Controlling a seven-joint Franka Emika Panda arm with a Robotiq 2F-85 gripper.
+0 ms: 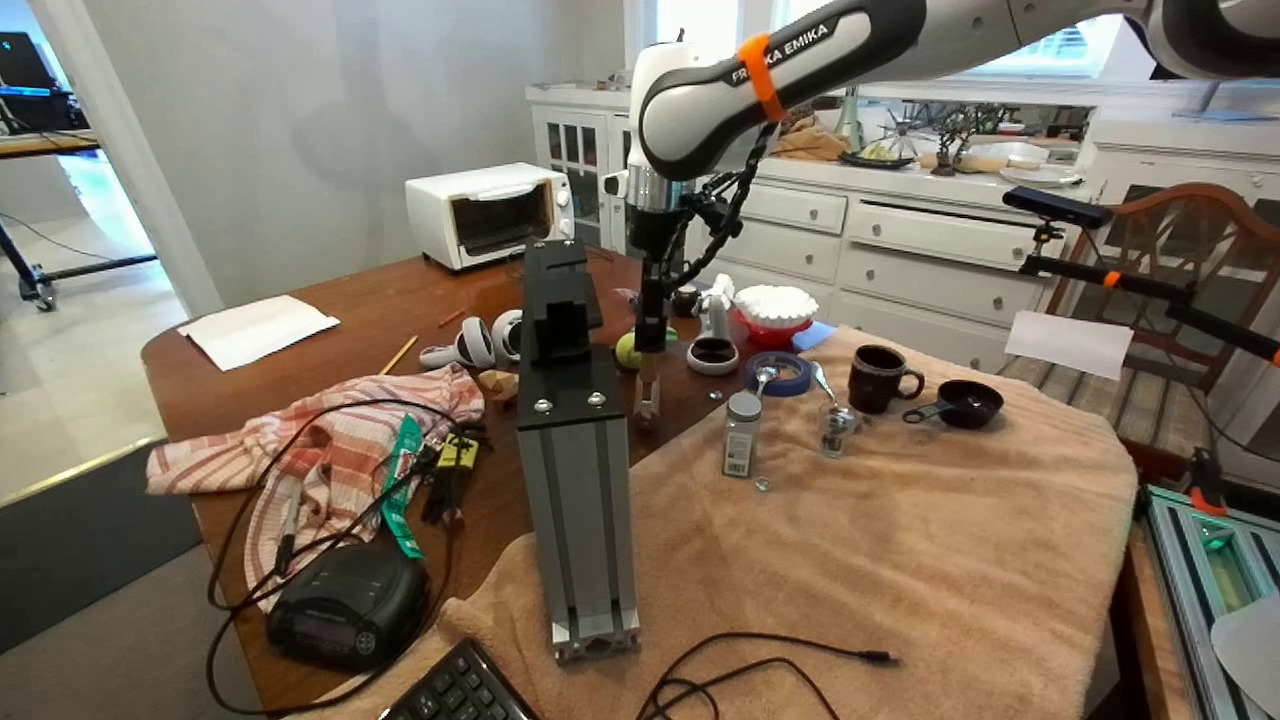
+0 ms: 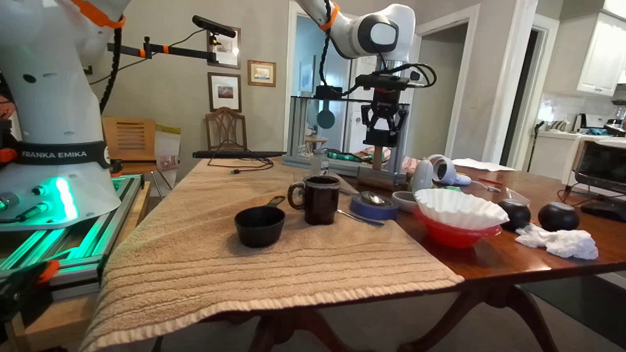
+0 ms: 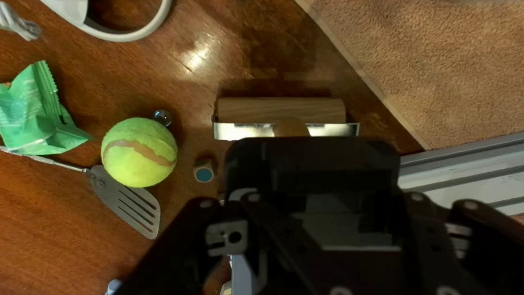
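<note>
A wooden roller (image 3: 280,110) mounted in a metal bracket (image 3: 241,132) is not yet gripped by the hand (image 2: 381,139), which is closing on its upright wooden handle (image 2: 377,157); the lower part of the handle is left exposed beneath the hand. The roller is seen level against the wooden surface (image 3: 49,246), near the edge of a tan towel (image 1: 900,560); whether the wood is touched by it cannot be told. A tall aluminium frame (image 1: 580,520) is stood close to the hand, and its top is covered by a black plate (image 1: 570,395). In the wrist view, a small wooden block (image 3: 204,171) with a blue face is seen near the roller, and a glass marble (image 3: 162,117) is placed just beside a tennis ball (image 3: 139,152). The slotted blade of a metal spatula (image 3: 129,205) is partly hidden by the ball, and a green packet (image 3: 39,112) is laid along the spatula's handle. On the towel, a grey-lidded jar (image 1: 741,435), a dark mug (image 1: 880,380) and a black measuring cup (image 1: 968,405) are set, the cup's handle being turned toward the mug. In an exterior view, a white paper filter (image 2: 459,210) is nested in a red bowl (image 2: 455,238), near a roll of blue tape (image 2: 375,212).
</note>
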